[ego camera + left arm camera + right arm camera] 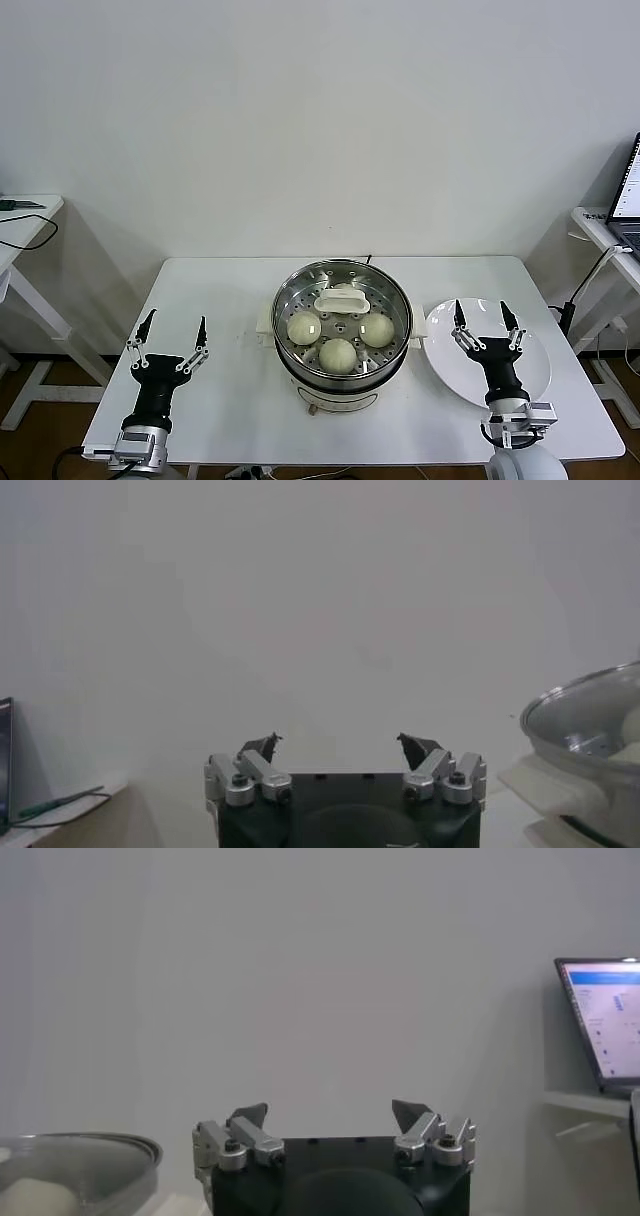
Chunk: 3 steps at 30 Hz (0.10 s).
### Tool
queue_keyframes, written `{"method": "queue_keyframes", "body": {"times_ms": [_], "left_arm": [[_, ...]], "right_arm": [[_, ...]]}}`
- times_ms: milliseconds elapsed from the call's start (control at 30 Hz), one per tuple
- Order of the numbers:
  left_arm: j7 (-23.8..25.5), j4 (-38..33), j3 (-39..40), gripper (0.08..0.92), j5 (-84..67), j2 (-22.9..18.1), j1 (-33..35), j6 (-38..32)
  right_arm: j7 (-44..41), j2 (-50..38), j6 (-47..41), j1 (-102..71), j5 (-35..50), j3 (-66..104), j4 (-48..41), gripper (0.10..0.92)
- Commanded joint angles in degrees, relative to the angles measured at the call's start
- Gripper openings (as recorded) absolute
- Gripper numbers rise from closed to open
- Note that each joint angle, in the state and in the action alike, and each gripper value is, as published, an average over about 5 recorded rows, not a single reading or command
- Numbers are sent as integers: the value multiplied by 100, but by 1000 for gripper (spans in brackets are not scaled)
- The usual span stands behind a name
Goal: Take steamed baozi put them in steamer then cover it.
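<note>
Baozi (338, 353) sit in the steamer (343, 372) at table centre with the glass cover (341, 297) on — task appears complete; left gripper (173, 333) and right gripper (485, 322) flank it, jaws spread, empty — nothing further needed.

We see a shiny stainless-steel steamer (343, 345) on a cream plastic-looking base, clear glass cover (343, 300) with a metal rim, soft matt baozi (339, 354) — pale and smooth, glossy white plate (530, 365), smooth matt white tabletop (225, 340) — hands of black and bare metal.
</note>
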Motion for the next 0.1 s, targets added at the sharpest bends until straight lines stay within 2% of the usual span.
{"method": "queue_keyframes", "body": {"times_ms": [33,100], "left_arm": [[10,20,48,823,-66,8,30,-51],[12,22,65,823,-66,9,32,-49]], "right_arm": [[1,-2,-53,-85,-50,15,79,823],[0,-4,-63,-99,-50,20,93,823]]}}
